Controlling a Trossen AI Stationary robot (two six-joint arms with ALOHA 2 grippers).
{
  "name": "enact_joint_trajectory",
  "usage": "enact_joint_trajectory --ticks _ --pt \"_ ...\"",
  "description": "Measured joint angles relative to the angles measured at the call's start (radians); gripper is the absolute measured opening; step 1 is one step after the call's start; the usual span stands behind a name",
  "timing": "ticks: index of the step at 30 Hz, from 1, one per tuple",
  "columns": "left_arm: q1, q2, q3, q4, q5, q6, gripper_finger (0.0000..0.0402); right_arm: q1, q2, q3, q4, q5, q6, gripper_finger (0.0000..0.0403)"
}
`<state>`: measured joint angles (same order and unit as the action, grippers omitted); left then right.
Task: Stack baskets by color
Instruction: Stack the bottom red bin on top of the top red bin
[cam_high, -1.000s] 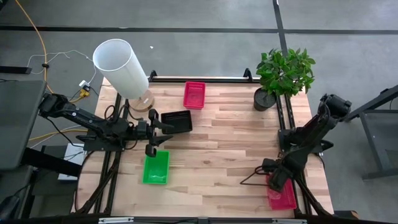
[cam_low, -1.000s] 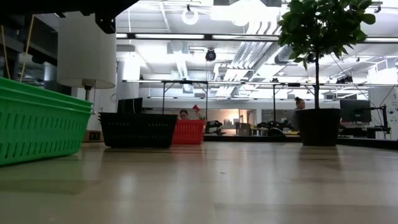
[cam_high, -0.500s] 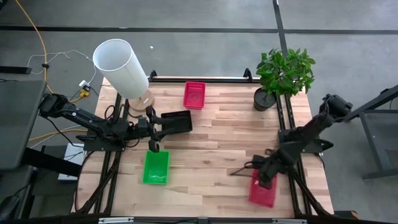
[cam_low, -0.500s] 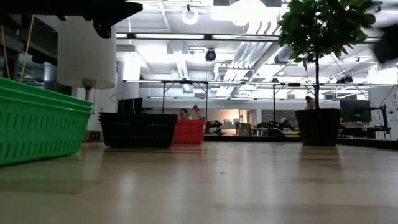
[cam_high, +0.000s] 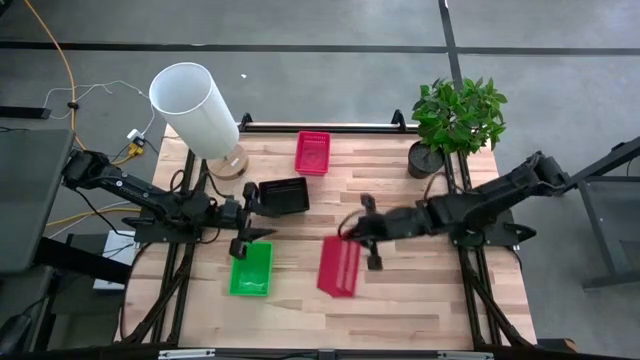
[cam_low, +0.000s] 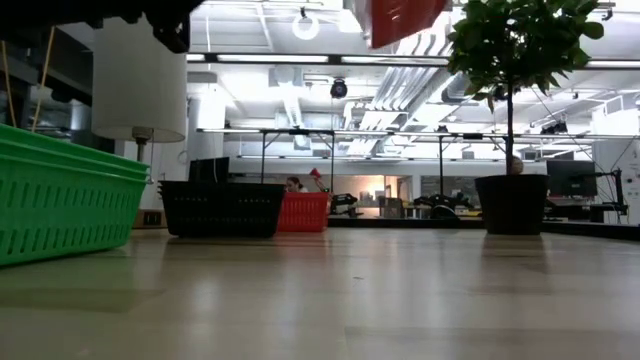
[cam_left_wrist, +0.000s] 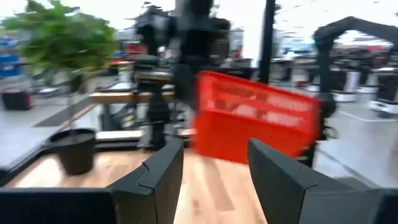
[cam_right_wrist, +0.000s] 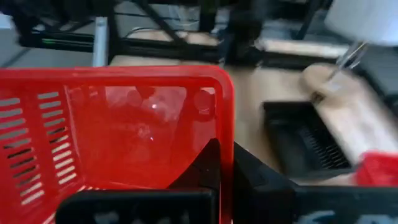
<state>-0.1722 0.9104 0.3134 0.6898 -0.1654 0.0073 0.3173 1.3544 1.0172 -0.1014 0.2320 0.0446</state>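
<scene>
One red basket (cam_high: 339, 267) hangs pinched in the right gripper (cam_high: 358, 235), near the green basket (cam_high: 251, 270); left gripper (cam_high: 243, 222) gapes empty.

Held basket (cam_high: 340, 266) right of tabletop basket (cam_high: 251, 269)

One red-pink basket (cam_high: 339, 266) is held tilted above the table's middle. A second red-pink basket (cam_high: 312, 152) lies flat at the far edge, a black basket (cam_high: 284, 195) near it, a green basket (cam_high: 251, 269) nearer.
</scene>
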Motion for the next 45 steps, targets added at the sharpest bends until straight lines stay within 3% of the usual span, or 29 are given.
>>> enact_joint_trajectory --ticks 3,8,16,22,24,27,32,38,45 --pt "0.000 0.000 0.000 0.014 0.009 0.005 0.0166 -0.055 0.000 0.007 0.001 -0.041 -0.074 0.0000" --pt "0.003 0.000 0.000 0.014 -0.077 0.017 0.0166 -0.111 0.000 -0.102 0.082 -0.126 -0.108 0.0000" --pt "0.003 0.000 0.000 0.011 -0.081 0.046 0.0166 -0.161 -0.005 -0.350 0.431 -0.176 -0.055 0.0000" --pt "0.002 0.000 0.000 0.010 -0.081 0.050 0.0166 -0.191 -0.005 -0.369 0.502 -0.207 -0.043 0.0000" --pt "0.001 0.000 0.000 0.010 -0.079 0.049 0.0166 -0.191 -0.004 -0.343 0.501 -0.173 -0.046 0.0000" --pt "0.000 0.000 0.000 0.030 -0.007 0.045 0.0166 -0.203 0.009 -0.250 0.437 -0.054 -0.098 0.0000" --pt "0.000 0.000 0.000 0.104 0.133 0.023 0.0166 -0.298 0.116 0.037 0.174 0.100 -0.239 0.0000" --pt "0.000 0.000 0.000 0.093 0.124 0.038 0.0166 -0.478 0.304 0.387 -0.125 0.180 -0.409 0.0000" --pt "0.000 0.000 0.000 0.084 0.076 0.040 0.0166 -0.643 0.519 0.703 -0.413 0.175 -0.560 0.0000"
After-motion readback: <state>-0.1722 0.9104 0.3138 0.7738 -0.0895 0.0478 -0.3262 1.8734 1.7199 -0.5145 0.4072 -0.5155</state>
